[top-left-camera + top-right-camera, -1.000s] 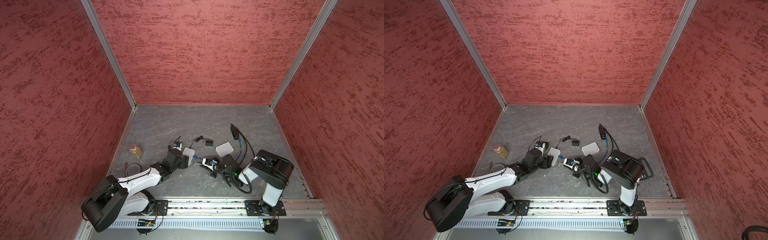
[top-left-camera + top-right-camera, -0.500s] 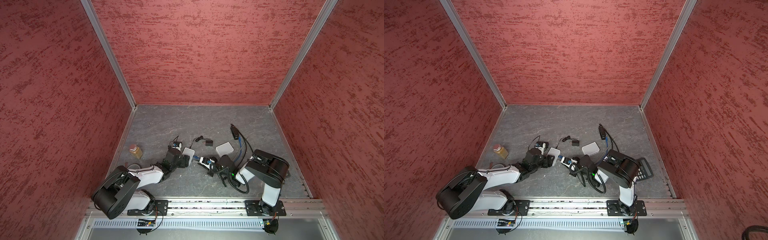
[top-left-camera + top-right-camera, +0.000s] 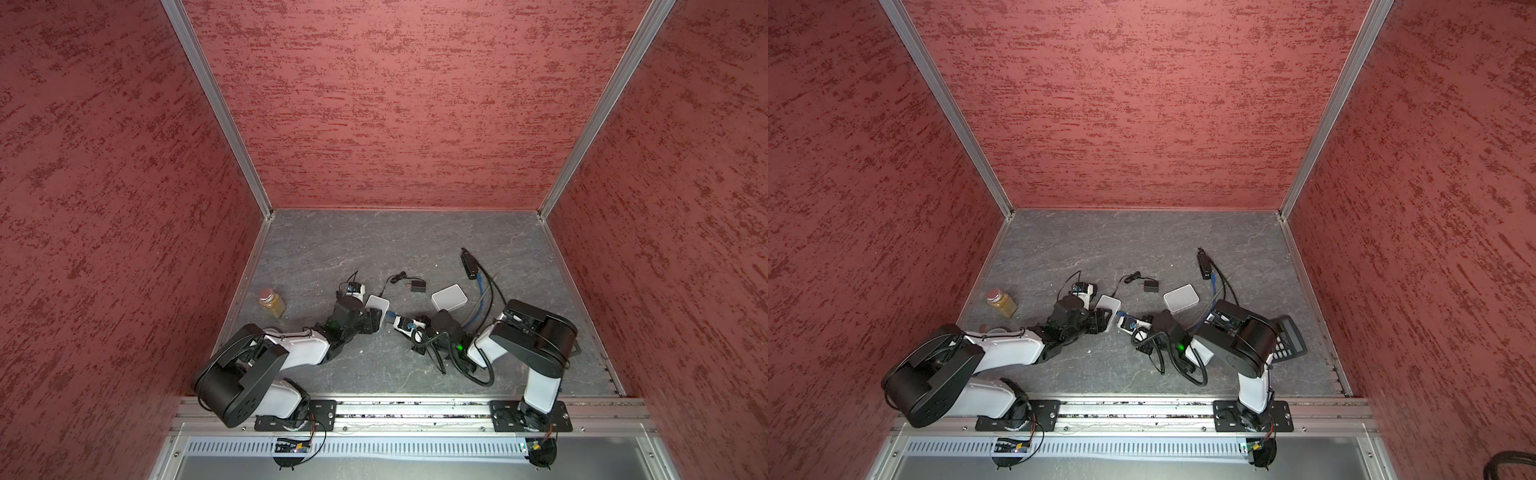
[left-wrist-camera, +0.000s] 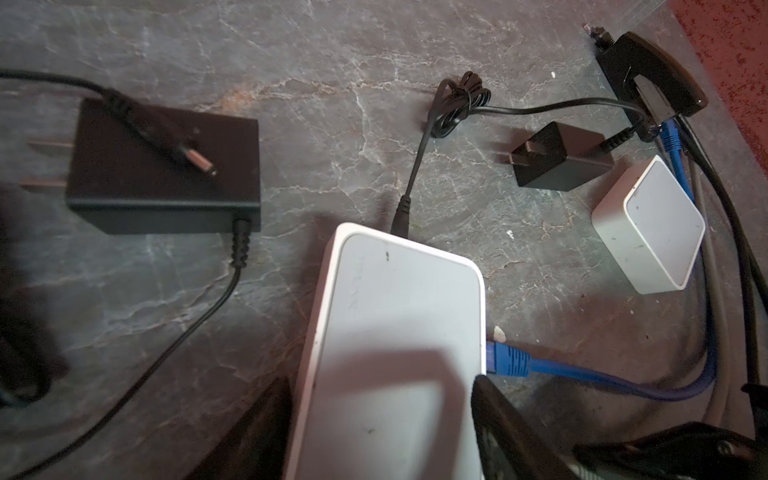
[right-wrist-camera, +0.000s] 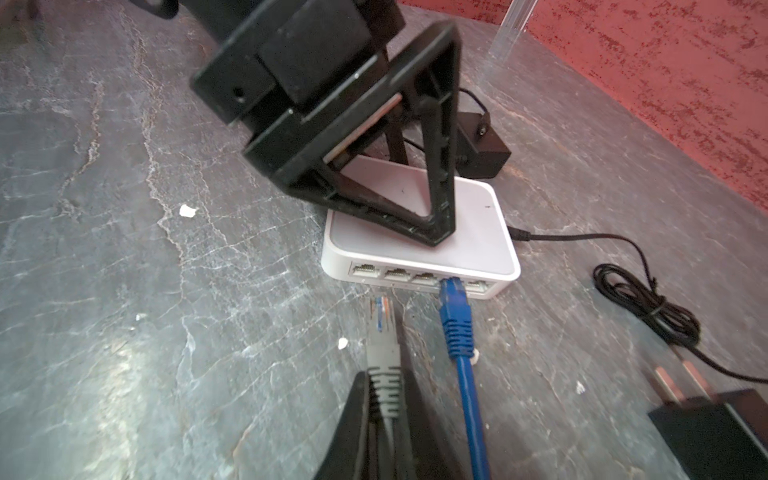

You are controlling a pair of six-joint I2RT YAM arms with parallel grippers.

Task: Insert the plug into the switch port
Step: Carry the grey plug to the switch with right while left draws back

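The white switch lies flat on the grey floor, its row of ports facing my right arm. A blue plug sits in one port. My right gripper is shut on the grey plug, whose clear tip points at the ports with a short gap left. My left gripper is open, its fingers straddling the switch close to both side edges. Contact cannot be told.
A second white box lies right of the switch. Black power adapters and loose cables surround it. A jar stands at the left; a calculator and a black tool are at the right.
My right gripper has carried the grey plug a little left toward the switch. My left arm has folded lower, and its jaws have narrowed slightly over the switch.
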